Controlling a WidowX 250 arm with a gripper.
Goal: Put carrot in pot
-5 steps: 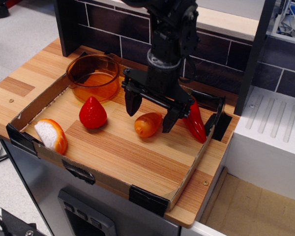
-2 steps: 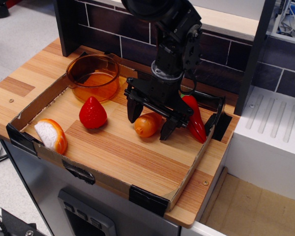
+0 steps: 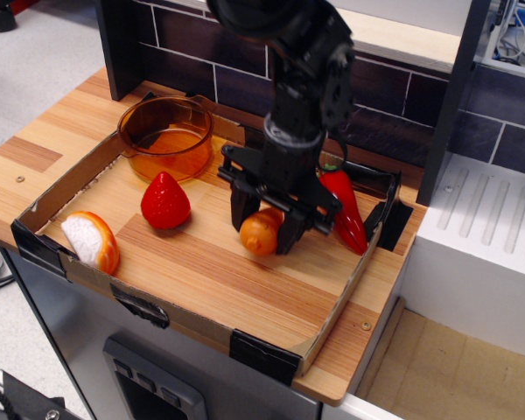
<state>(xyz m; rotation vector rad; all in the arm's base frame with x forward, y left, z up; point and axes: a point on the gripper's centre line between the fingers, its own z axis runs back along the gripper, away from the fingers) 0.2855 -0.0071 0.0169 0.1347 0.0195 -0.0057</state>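
Gripping the carrot (image 3: pixel 260 234), the end effector (image 3: pixel 264 226) bears no legible writing.

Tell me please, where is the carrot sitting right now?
The carrot lies on the wooden tray right of centre, between the gripper fingers, with the red pepper to its right and the strawberry to its left.

1. Wooden counter (image 3: pixel 44 144), striped light and dark planks; carries a shallow cardboard tray (image 3: pixel 328 319) with black-taped corners.
2. Tray floor, 11 o'clock corner: amber pot (image 3: pixel 166 136), upright.
3. Just at 5 o'clock of the pot: red strawberry (image 3: pixel 164 200), apart from it.
4. 8 o'clock corner: orange-and-white toy (image 3: pixel 92 241), near the front wall.
5. Tray centre: carrot (image 3: pixel 258 232) on the boards, between the gripper (image 3: pixel 264 220) jaws.
6. 3 o'clock side: red pepper (image 3: pixel 346 210) beside the right wall.
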